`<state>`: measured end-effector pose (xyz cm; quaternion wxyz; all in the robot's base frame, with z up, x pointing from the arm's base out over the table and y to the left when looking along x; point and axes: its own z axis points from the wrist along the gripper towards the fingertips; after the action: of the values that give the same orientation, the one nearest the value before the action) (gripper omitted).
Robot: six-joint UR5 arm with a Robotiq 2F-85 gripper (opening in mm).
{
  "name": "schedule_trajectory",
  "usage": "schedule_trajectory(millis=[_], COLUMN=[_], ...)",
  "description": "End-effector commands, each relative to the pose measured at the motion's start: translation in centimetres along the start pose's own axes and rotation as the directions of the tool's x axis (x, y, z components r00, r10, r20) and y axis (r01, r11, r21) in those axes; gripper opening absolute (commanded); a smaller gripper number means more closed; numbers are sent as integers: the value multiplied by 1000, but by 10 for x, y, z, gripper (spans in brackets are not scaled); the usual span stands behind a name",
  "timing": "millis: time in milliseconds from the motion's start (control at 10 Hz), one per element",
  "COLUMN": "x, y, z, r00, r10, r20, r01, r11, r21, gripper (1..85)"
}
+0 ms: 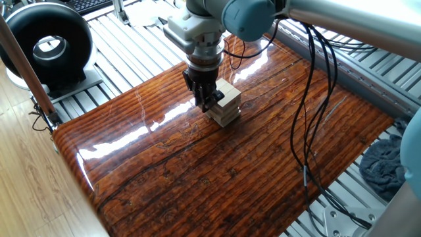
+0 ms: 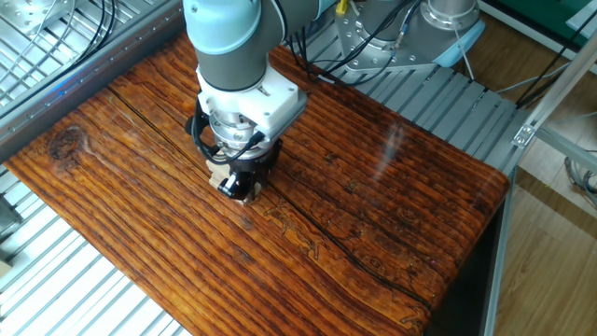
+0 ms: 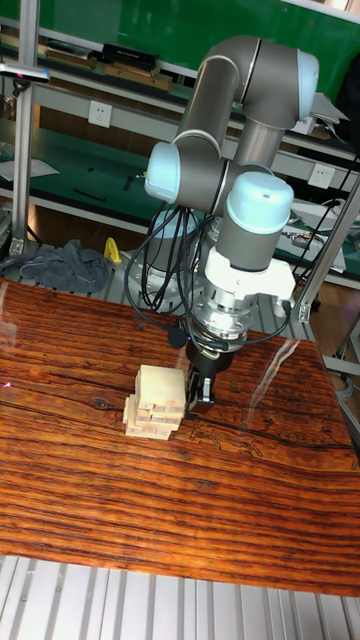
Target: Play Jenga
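The Jenga tower [image 3: 158, 402] of pale wooden blocks stands on the dark wooden table [image 3: 180, 500], its layers crossed and slightly uneven. In the tall fixed view my gripper [image 3: 203, 396] hangs right beside the tower's right face at mid height. Its black fingers are pressed together with no block visible between them. In one fixed view the gripper [image 1: 210, 103] covers the tower's [image 1: 226, 108] left side. From the other fixed view the gripper [image 2: 238, 187] hides nearly all of the tower [image 2: 217, 175]. Whether the fingertips touch the wood cannot be told.
A black round fan-like device [image 1: 46, 46] sits off the table's far left corner. Cables [image 1: 309, 118] hang from the arm over the table's right half. A grey cloth [image 1: 385, 164] lies beyond the right edge. Metal slats [image 2: 56, 289] surround the tabletop.
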<state>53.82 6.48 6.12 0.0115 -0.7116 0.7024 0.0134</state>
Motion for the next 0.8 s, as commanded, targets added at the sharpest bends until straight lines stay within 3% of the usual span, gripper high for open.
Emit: schedule_trajectory(millis=[0,700], x=[-4,-5], y=[-2,-3], z=[-1,-1], r00=[1000,1000], r10=[8,8], r20=[20,20], r01=[-8,-8], r11=[1000,1000], r21=[5,10], gripper=[223,207])
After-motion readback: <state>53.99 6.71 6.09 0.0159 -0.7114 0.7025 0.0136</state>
